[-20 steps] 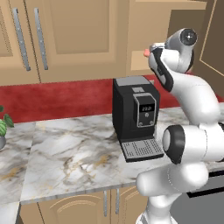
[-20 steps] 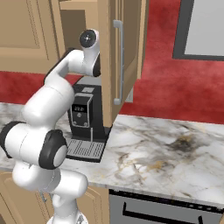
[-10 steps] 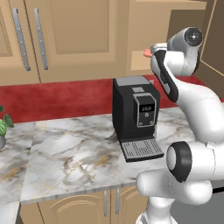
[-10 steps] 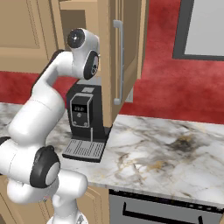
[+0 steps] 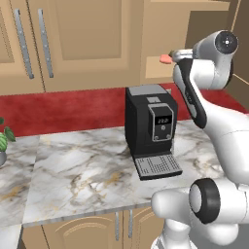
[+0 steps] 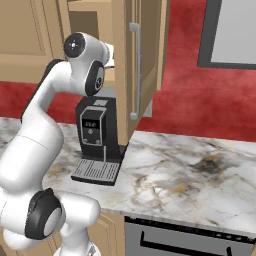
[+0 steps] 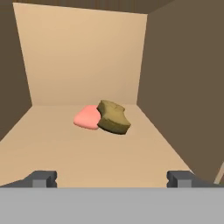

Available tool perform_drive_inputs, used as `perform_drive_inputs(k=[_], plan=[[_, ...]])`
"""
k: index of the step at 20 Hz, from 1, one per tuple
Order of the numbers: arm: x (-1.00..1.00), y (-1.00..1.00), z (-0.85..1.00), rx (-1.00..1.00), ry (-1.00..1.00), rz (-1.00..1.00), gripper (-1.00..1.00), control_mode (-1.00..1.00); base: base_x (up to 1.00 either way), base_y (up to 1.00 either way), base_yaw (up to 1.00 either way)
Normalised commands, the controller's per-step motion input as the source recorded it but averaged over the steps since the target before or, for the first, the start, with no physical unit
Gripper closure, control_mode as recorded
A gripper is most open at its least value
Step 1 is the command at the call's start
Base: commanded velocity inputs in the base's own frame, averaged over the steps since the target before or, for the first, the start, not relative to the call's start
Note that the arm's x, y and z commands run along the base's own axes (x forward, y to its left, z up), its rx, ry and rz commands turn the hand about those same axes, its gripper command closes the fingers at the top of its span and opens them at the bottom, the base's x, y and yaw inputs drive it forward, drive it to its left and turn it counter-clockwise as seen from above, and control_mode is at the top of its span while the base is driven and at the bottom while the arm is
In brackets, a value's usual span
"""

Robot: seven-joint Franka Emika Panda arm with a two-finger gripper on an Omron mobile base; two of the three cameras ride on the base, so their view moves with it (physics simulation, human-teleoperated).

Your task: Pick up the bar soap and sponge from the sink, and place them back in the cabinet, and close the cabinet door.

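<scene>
Soap (image 7: 87, 117) and sponge (image 7: 113, 117) sit touching, centre frame on the cabinet (image 7: 78, 57) shelf. Gripper (image 7: 111, 178) spread wide, empty. Best now: back straight out, then swing the door (image 6: 140, 65) shut.

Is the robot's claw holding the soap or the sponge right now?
Neither. The claw is open and empty. The bar soap and the sponge lie on the cabinet shelf ahead of it, pressed against each other.
</scene>
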Motion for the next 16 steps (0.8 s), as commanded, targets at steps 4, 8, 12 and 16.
perform_drive_inputs(k=[4, 8, 12, 16], plan=[[-0.54, 0.01, 0.02, 0.0, 0.0, 0.0, -1.0, -1.0, 0.0, 0.0, 0.0], [-0.48, 0.09, 0.0, 0.0, 0.0, 0.0, -1.0, -1.0, 0.0, 0.0, 0.0], [-0.31, 0.16, 0.01, 0.0, 0.0, 0.0, -1.0, -1.0, 0.0, 0.0, 0.0], [-0.43, 0.18, 0.08, 0.0, 0.0, 0.0, -1.0, -1.0, 0.0, 0.0, 0.0]])
